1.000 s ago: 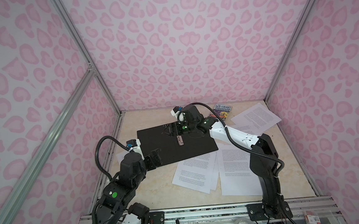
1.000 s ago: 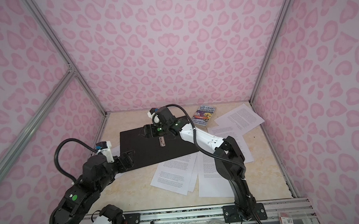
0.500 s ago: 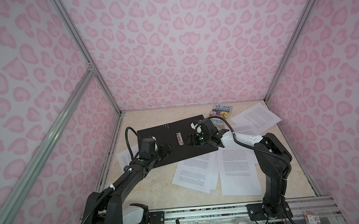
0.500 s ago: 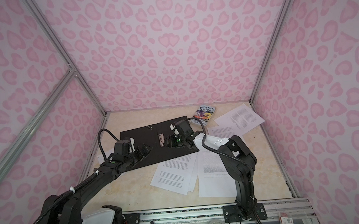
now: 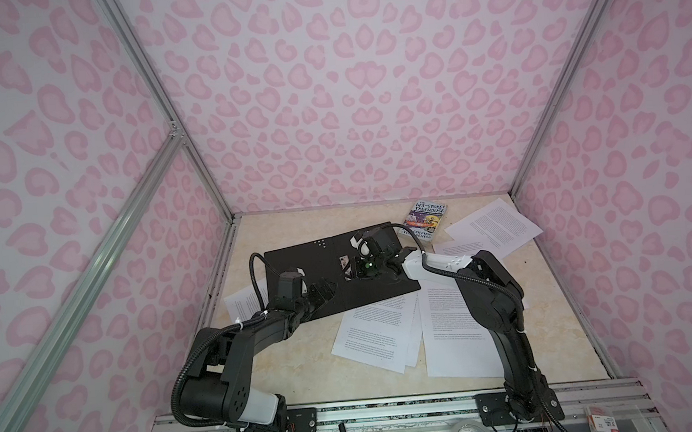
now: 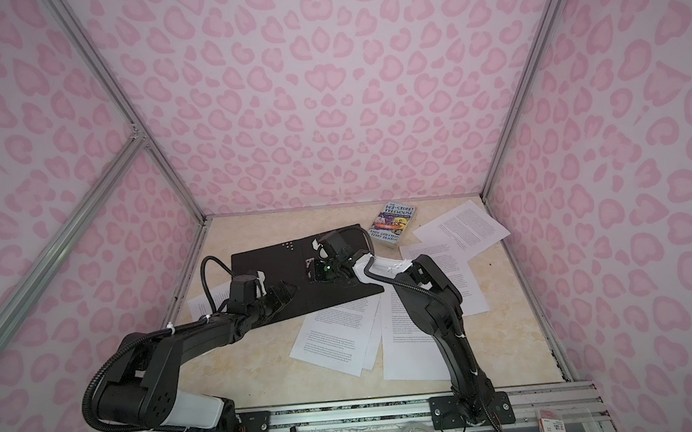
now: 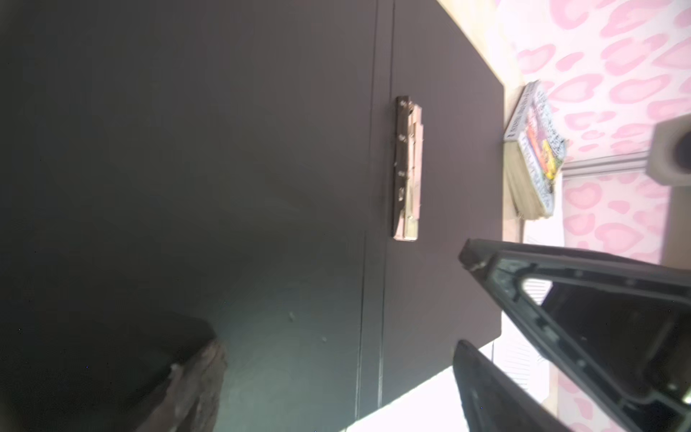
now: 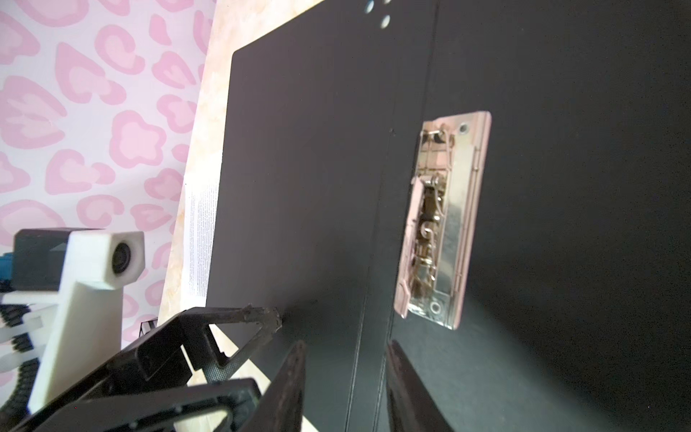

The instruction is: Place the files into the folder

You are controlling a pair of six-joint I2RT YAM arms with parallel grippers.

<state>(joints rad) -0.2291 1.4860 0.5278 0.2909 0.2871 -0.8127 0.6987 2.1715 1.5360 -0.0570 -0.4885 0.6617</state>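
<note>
The folder [image 5: 297, 262] [image 6: 264, 264] lies open and flat, black inside up, with its metal spine clip [image 5: 344, 263] [image 8: 441, 224] bare. My right gripper [image 5: 351, 270] [image 8: 346, 359] hovers low by the clip, jaws narrowed but apart, straddling the spine crease and holding nothing. My left gripper [image 5: 326, 289] [image 7: 336, 374] stands wide open over the folder's near left part, empty. The files lie loose: white printed sheets [image 5: 380, 335] [image 6: 411, 346] in front of the folder, more [image 5: 491, 227] at the back right, and one [image 5: 246, 299] poking out under its left edge.
An illustrated paperback book [image 5: 426, 219] [image 6: 395, 228] lies at the back beside the folder's far right corner. Pink patterned walls and metal posts close in the table [image 5: 288, 367] on three sides. The two grippers sit close together over the folder.
My left arm has come down low over the folder's near left part. The right gripper has come toward the near end of the clip and its jaws have narrowed.
</note>
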